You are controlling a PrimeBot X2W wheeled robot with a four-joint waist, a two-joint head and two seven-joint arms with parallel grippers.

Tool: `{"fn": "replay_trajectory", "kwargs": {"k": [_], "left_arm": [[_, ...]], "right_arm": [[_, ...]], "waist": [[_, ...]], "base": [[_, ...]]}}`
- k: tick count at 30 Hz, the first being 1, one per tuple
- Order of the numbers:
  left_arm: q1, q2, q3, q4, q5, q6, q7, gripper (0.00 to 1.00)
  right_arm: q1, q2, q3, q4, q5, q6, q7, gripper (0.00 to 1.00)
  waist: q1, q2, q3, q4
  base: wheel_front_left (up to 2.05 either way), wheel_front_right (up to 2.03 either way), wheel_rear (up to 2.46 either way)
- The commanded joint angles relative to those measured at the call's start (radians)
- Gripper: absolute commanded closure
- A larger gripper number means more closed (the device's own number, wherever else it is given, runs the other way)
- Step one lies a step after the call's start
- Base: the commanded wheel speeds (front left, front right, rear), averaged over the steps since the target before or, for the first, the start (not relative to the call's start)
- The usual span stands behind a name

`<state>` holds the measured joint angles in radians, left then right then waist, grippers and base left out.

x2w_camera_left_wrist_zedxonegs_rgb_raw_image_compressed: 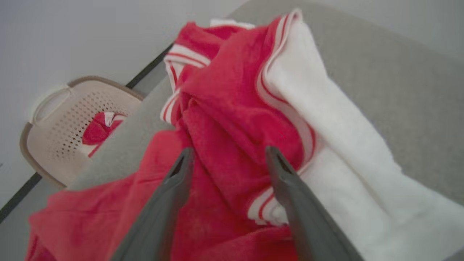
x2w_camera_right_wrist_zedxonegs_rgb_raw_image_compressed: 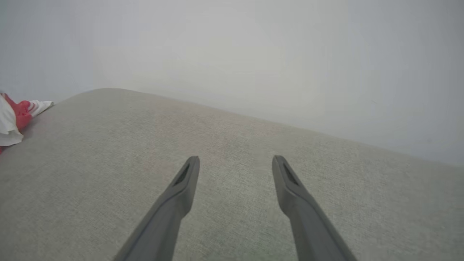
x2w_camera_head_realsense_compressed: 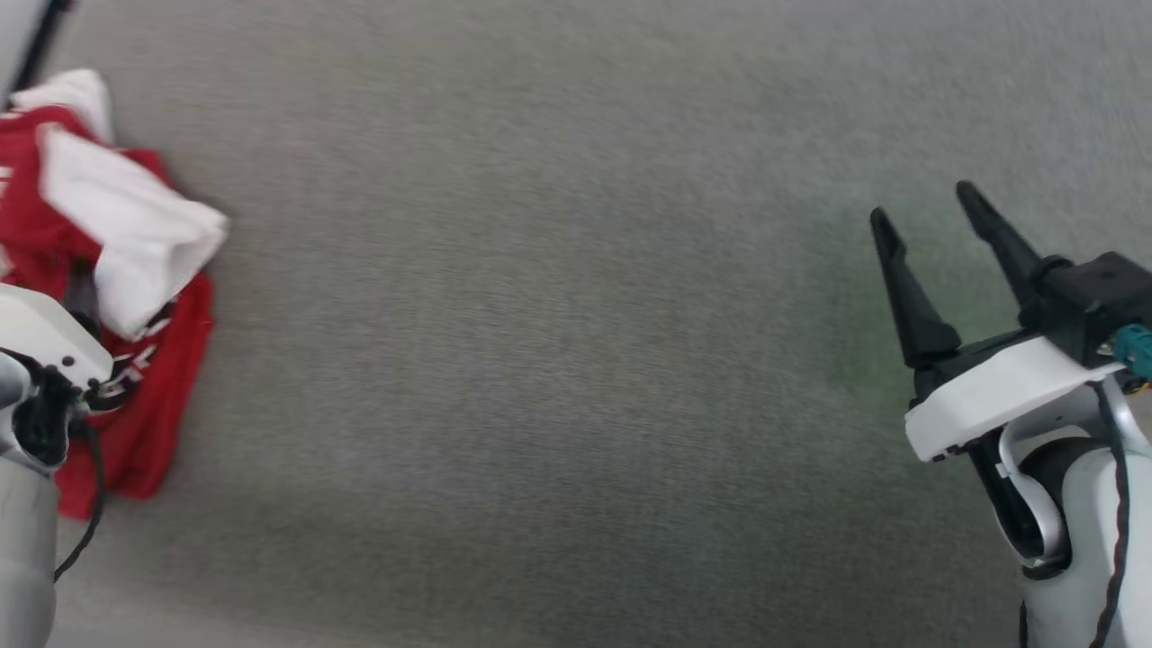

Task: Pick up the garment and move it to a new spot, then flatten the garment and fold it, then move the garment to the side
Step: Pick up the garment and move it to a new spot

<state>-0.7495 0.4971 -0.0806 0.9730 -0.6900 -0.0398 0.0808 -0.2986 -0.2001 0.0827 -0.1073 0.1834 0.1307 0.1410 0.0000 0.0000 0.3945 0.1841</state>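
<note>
**Item 1: garment** point(x2w_camera_head_realsense_compressed: 117, 270). Red jersey with white sleeves and red-and-white striped trim. It lies in a crumpled heap with one white sleeve thrown across the red body. Black lettering is partly visible low on the heap but unreadable. This is the reference point for all entries below.

**Item 2: surface** point(x2w_camera_head_realsense_compressed: 558, 378). Grey woven fabric that lies under the garment and runs on well beyond it to the robot's right. The garment sits by the surface's left edge.

**Item 3: left pincer** point(x2w_camera_left_wrist_zedxonegs_rgb_raw_image_compressed: 229, 150). It is directly over the garment, fingers pointing into the red folds. The jaws are spread wide with a ridge of red cloth between them and nothing clamped. Whether the tips touch the cloth cannot be told.

**Item 4: right pincer** point(x2w_camera_head_realsense_compressed: 923, 203). It is well apart from the garment, on the far right, above bare surface. The jaws are spread wide and hold nothing.

**Item 5: basket** point(x2w_camera_left_wrist_zedxonegs_rgb_raw_image_compressed: 54, 119). Beige, perforated and handled, it stands beyond the garment and below the surface's edge. There is a red-and-white cloth inside.

**Status of task (judged).** This looks like the first step, with the left pincer placed for a grasp that is not yet made. The garment is neither lifted, flattened nor folded. Left to do:
- pick up the garment and move it to a new spot
- flatten it
- fold it
- move it to the side
</note>
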Motion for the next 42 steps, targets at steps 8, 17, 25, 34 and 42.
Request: {"fn": "replay_trajectory", "kwargs": {"k": [8, 17, 25, 34, 42], "left_arm": [[-0.065, -0.066, -0.021, 0.261, -0.052, 0.008, 0.309, 0.00], [-0.092, -0.033, -0.033, 0.284, -0.039, -0.018, 0.248, 1.00], [-0.155, 0.071, -0.062, 0.218, 0.009, -0.066, 0.021, 1.00], [-0.220, 0.147, -0.126, 0.148, 0.070, -0.085, -0.110, 1.00], [-0.294, 0.195, -0.201, 0.041, 0.114, -0.089, -0.129, 1.00]], "right_arm": [[-0.005, -0.003, -0.011, -0.038, -0.009, 0.000, 0.021, 0.00], [0.011, 0.014, -0.038, -0.040, -0.004, 0.000, 0.018, 0.00], [0.024, 0.032, -0.059, -0.004, 0.010, 0.000, -0.012, 0.00], [0.053, 0.057, -0.077, 0.030, 0.020, 0.000, -0.039, 0.00], [0.083, 0.082, -0.089, 0.052, 0.033, 0.000, -0.057, 0.00]], "waist": [[0.0000, 0.0000, 0.074, -0.072], [0.0000, 0.0000, 0.061, -0.064], [0.0000, 0.0000, -0.024, -0.038], [0.0000, 0.0000, -0.136, -0.004], [0.0000, 0.0000, -0.224, 0.011]], "base": [[0.00, 0.00, 0.00], [0.00, 0.00, 0.00], [0.00, 0.00, 0.00], [0.00, 0.00, 0.00], [0.00, 0.00, 0.00]]}}
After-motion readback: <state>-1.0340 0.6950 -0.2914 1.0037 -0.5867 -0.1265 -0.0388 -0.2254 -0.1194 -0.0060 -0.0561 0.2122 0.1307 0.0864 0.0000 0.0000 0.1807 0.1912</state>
